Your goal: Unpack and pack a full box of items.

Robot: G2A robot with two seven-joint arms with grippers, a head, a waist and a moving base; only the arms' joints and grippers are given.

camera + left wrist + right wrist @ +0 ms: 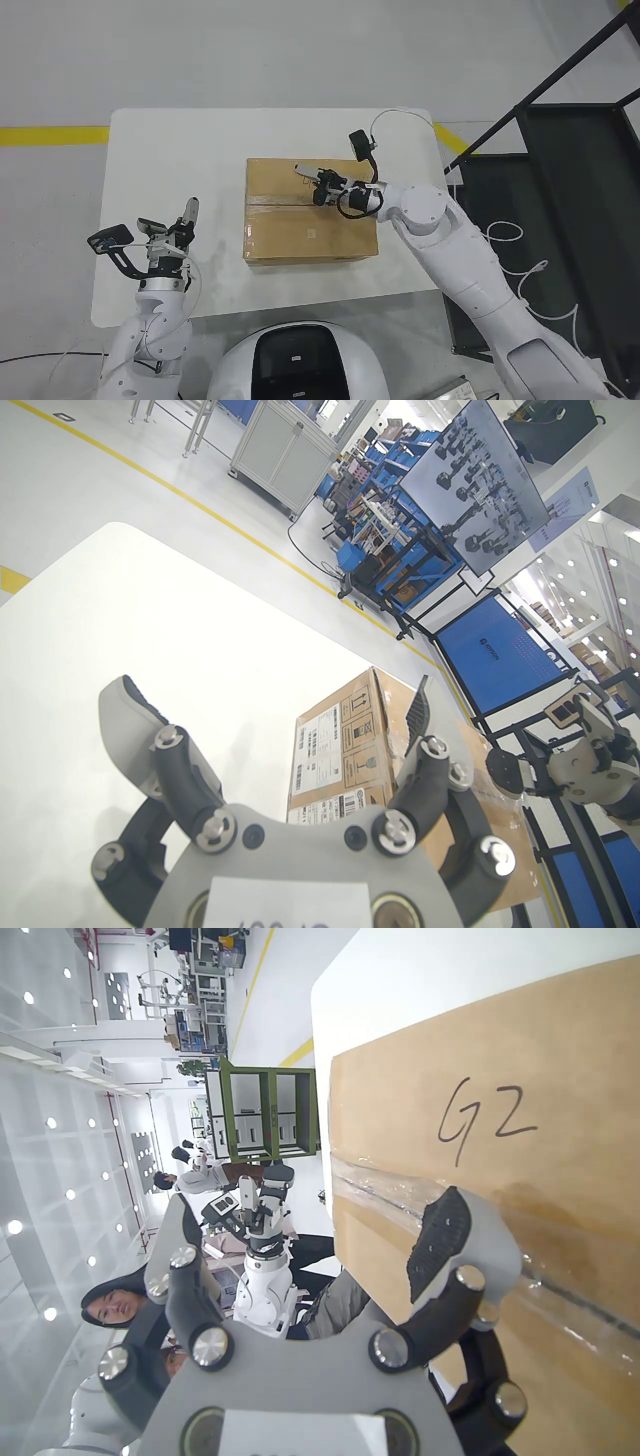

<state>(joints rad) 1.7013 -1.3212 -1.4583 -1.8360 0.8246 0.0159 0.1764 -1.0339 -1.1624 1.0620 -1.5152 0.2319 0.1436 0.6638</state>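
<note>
A shut cardboard box (pixel 310 215) stands in the middle of the white table (pixel 170 150), its top seam (pixel 560 1278) sealed with clear tape. My right gripper (pixel 312 180) hangs open just over the far half of the box top; in the right wrist view (pixel 310 1233) one fingertip (pixel 440 1238) sits close above the tape seam and the other is past the box's edge. My left gripper (pixel 170 222) is open and empty above the table's front left, well clear of the box (pixel 345 745), which its wrist view (pixel 275 705) shows with labels on the side.
A black metal rack (pixel 570 190) stands right of the table, close to the right arm. A yellow line (pixel 50 134) runs along the floor behind. Bare table surface lies left of the box and behind it.
</note>
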